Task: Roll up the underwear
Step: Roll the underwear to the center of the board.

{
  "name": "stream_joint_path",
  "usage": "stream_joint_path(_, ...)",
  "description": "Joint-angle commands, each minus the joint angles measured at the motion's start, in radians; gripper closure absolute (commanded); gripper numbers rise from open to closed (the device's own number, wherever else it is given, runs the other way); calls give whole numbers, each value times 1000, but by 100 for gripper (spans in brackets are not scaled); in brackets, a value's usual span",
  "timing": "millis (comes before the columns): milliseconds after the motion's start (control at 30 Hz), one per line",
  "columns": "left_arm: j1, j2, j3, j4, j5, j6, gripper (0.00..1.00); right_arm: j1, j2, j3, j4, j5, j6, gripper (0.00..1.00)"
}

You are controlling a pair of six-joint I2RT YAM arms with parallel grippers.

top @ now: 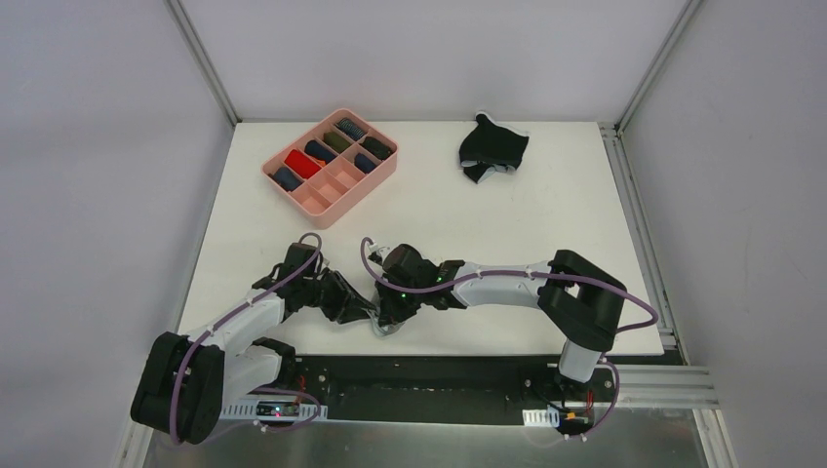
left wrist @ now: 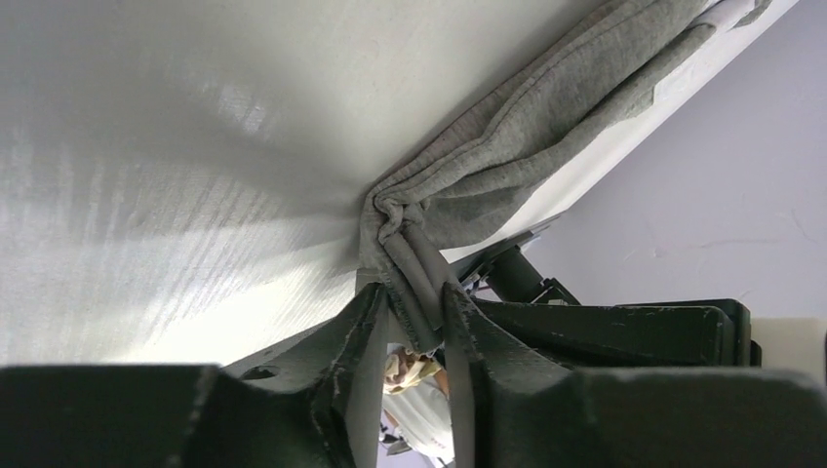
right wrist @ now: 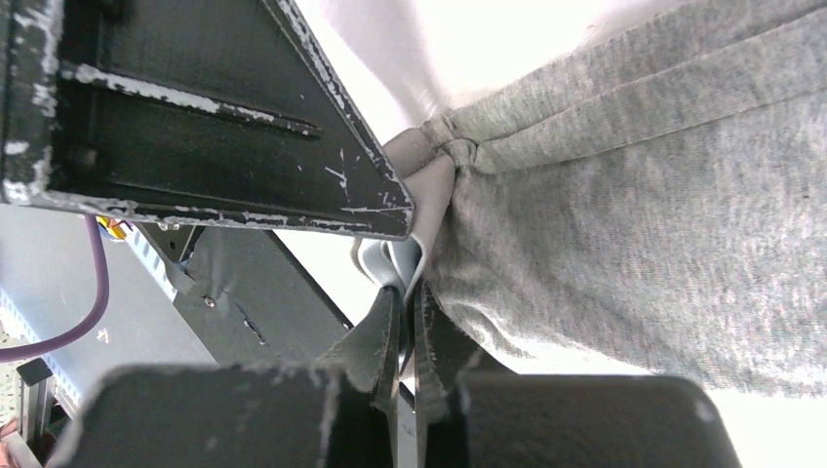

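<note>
The grey underwear [left wrist: 546, 136] lies bunched at the table's near edge; in the top view only a scrap of it [top: 389, 330] shows under the two grippers. My left gripper [left wrist: 417, 312] is shut on a rolled grey band of it, which touches both fingers. My right gripper [right wrist: 410, 292] is shut on a thin folded edge of the same grey underwear [right wrist: 663, 244]. The two grippers meet there, the left gripper [top: 363, 310] beside the right gripper [top: 392, 314]. The black underwear [top: 494, 148], with white seams, lies crumpled at the back right.
A pink compartment tray [top: 363, 187] stands at the back left, with several rolled items in its far cells. The table's near edge runs just beneath both grippers. Grey walls close in the left and right sides.
</note>
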Motion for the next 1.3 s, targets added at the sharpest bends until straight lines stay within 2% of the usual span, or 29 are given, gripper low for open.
stream_joint_path(0, 8, -8, 0, 18, 2, -17, 78, -1, -10, 14, -20, -4, -6, 100)
stream_joint_path(133, 8, -12, -1, 19, -1, -24, 99, -3, -13, 14, -26, 5, -8, 100)
stream_joint_path(233, 8, -11, -5, 18, -11, -42, 100, -1, -24, 24, -47, 26, -12, 99)
stream_joint_path(300, 8, -15, -7, 19, -17, -56, 100, -1, -42, 28, -63, 54, -15, 86)
stream_joint_path(367, 8, -20, -6, 18, -26, -71, 100, -1, -61, 38, -87, 74, -26, 64)
stream_joint_path(500, 7, -22, 0, 8, -34, -91, 100, 18, -89, 53, -127, 121, -58, 43)
stream_joint_path(600, 8, -27, 2, 6, -40, -99, 100, 52, -102, 55, -141, 209, -86, 34)
stream_joint_path(867, 8, -30, 3, 3, -43, -113, 100, 178, -89, 84, -147, 491, -209, 28)
stream_joint_path(1133, 8, -26, 3, 3, -43, -111, 100, 244, -7, 174, -186, 585, -325, 26)
stream_joint_path(1267, 8, -27, 3, 3, -41, -111, 100, 269, 52, 211, -217, 639, -370, 29)
